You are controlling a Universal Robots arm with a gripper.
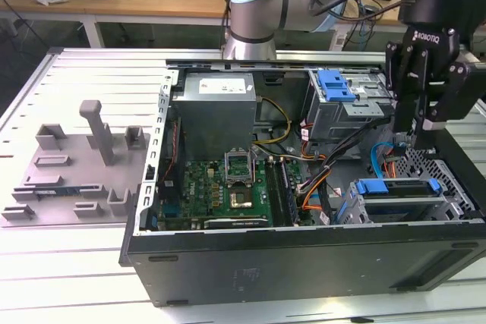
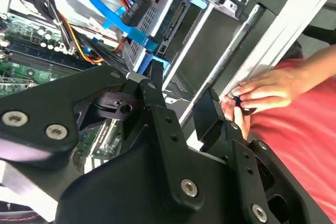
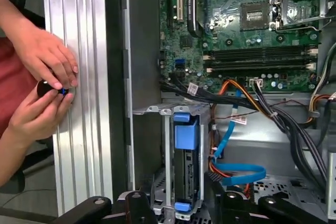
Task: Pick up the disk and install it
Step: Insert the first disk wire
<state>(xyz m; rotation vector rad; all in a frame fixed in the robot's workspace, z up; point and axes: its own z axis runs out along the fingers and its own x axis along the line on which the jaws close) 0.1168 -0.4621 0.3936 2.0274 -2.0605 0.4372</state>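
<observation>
The gripper is seen hanging over the corner of the open computer case at the exterior view's right, with its black fingers spread apart and nothing held between them. The disk is found just below it, already seated in the drive cage inside the case, its blue bracket showing along the edge. No contact between gripper and disk can be made out. A blue data cable and orange wires are seen just beside the cage, and the green motherboard is laid out further in. Beside the case, a small dark object is held between a person's two hands over the ribbed aluminium table.
</observation>
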